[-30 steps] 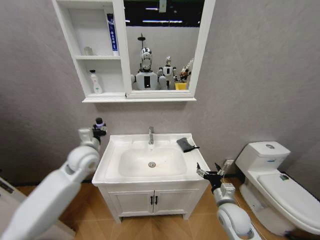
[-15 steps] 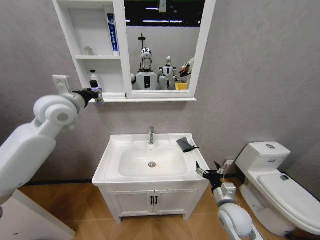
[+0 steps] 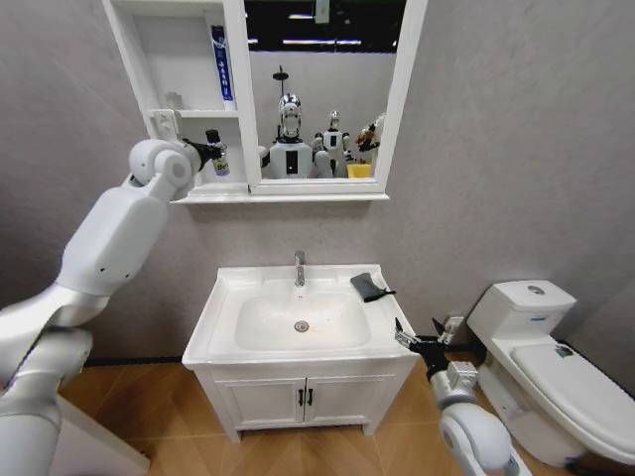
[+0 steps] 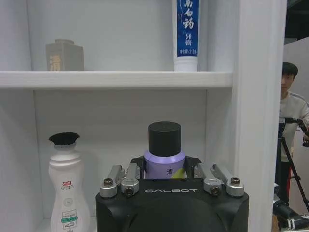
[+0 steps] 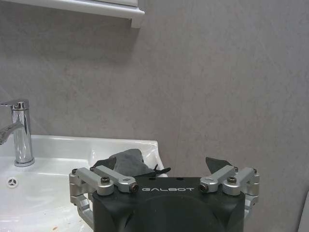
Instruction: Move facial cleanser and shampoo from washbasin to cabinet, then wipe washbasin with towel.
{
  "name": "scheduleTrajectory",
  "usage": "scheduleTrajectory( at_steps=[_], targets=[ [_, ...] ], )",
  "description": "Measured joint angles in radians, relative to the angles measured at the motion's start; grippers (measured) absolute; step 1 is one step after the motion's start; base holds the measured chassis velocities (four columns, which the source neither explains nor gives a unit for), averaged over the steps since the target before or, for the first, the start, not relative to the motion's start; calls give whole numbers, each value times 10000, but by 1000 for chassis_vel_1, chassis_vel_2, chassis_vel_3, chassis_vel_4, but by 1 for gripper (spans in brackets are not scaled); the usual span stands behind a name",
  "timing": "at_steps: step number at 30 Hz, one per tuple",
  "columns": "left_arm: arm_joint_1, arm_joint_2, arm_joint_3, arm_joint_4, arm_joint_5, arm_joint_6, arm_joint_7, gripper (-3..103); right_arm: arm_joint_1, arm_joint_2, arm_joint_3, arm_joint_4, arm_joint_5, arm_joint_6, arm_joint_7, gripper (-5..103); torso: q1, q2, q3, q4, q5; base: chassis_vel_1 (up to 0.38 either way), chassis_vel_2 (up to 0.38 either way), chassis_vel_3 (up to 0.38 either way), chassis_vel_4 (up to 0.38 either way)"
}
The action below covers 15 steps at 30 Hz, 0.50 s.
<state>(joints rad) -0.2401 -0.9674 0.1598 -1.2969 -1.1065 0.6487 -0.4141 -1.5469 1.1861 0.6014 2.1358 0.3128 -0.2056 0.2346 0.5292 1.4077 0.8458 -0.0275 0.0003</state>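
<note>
The left pincer point(image 3: 210, 151), clenched on a lilac black-capped bottle point(image 4: 164, 153), has risen from beside the white ceramic washbasin point(image 3: 223, 297) to the white shelved cabinet point(image 3: 129, 59), ready for placing. The right pincer point(image 3: 417, 342) waits released near the dark grey towel point(image 3: 368, 287).

Free room in the lowest compartment of the cabinet point(image 4: 120, 79) beside the white bottle point(image 4: 68, 186), up to the mirror-side wall. Above, closed by the shelf with the blue tube point(image 4: 186, 34) and grey jar point(image 4: 64, 55). Washbasin point(image 3: 298, 317) bowl open, except tap point(image 3: 299, 268) and towel point(image 3: 368, 287).
</note>
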Motion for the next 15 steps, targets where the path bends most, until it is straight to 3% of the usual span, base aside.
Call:
scheduleTrajectory(
  at_steps=[15],
  targets=[
    [-272, -698, -24, 1717, 1051, 21, 691, 43, 101, -37, 44, -192, 72, 7, 4, 100, -1, 0, -1, -1, -2, 0, 0, 0, 0]
  ],
)
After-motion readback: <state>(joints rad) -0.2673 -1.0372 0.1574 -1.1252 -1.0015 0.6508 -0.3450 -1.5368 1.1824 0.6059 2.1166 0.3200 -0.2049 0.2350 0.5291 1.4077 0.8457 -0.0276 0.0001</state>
